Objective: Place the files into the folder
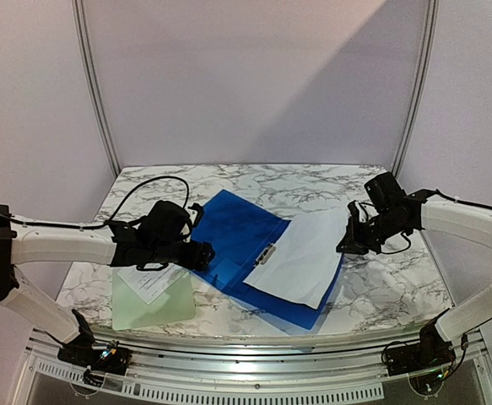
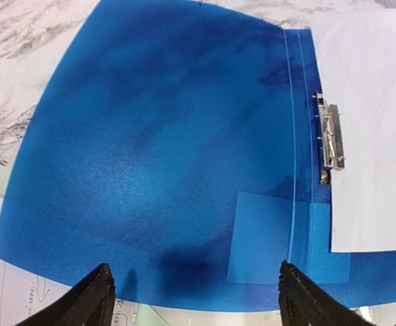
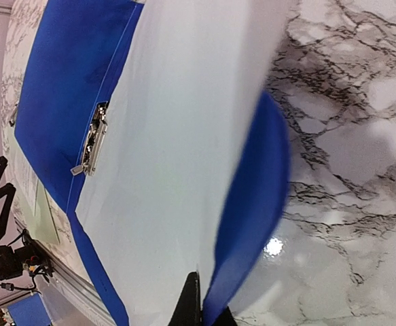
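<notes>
The left wrist view shows the left gripper (image 2: 194, 272) spread wide over the glossy deep-blue plastic folder (image 2: 157, 149), which lies open on the marbled table (image 1: 381, 287). The right wrist view shows the right gripper (image 3: 196, 299) pinching the large white paper sheet (image 3: 177, 156) on the folder's right flap. Near left, a small printed slip (image 1: 148, 283) lies on a pale green sheet (image 1: 157, 308), partly under the left arm.

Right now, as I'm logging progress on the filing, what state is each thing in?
folder: open.
large sheet: on the folder's right half, one corner lifted.
small slip: outside the folder, on a pale green sheet.
clip: at the sheet's edge, clamping unclear.
left tool: open, over the folder's left half.
right tool: shut on the large sheet's corner.
</notes>
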Controlling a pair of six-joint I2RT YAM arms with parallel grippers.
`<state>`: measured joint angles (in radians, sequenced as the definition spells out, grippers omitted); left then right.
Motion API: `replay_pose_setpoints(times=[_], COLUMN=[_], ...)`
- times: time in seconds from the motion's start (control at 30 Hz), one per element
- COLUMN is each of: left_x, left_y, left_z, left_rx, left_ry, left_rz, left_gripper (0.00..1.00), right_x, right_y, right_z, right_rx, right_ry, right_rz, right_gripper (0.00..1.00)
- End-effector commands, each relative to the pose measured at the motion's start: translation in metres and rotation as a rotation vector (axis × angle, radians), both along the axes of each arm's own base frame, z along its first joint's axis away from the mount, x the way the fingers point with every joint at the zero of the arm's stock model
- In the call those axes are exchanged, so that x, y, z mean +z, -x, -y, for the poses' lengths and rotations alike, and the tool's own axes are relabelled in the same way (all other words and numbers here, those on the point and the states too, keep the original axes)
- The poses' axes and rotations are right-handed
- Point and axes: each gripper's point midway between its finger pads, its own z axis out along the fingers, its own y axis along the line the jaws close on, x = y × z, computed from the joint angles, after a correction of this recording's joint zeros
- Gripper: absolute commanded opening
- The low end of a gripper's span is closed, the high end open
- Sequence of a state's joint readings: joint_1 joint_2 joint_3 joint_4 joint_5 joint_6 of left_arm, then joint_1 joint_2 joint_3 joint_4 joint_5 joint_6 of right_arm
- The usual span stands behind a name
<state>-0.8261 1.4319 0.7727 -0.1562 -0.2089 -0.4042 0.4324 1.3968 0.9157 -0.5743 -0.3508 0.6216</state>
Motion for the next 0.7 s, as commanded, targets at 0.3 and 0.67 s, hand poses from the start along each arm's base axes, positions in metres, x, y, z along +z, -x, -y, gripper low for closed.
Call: replay_pose_setpoints(times=[0.3,0.67], left_x=[0.011,-0.004], left_y=[-0.044,-0.09], left_z=[-0.003,0.001], left_rx=[0.031,-0.002], left_ry=[-0.019,0.161], left_rz=[0.023,-0.093], left_gripper=[0.87,0.96], right_x=[0.008,0.01], right_y=[-0.01,-0.04], right_z=[0.072,0.079], right_rx=[0.088,0.133], right_ry=[0.387,0.404], right_rz=[-0.008,0.047], right_gripper=[0.0,0.0])
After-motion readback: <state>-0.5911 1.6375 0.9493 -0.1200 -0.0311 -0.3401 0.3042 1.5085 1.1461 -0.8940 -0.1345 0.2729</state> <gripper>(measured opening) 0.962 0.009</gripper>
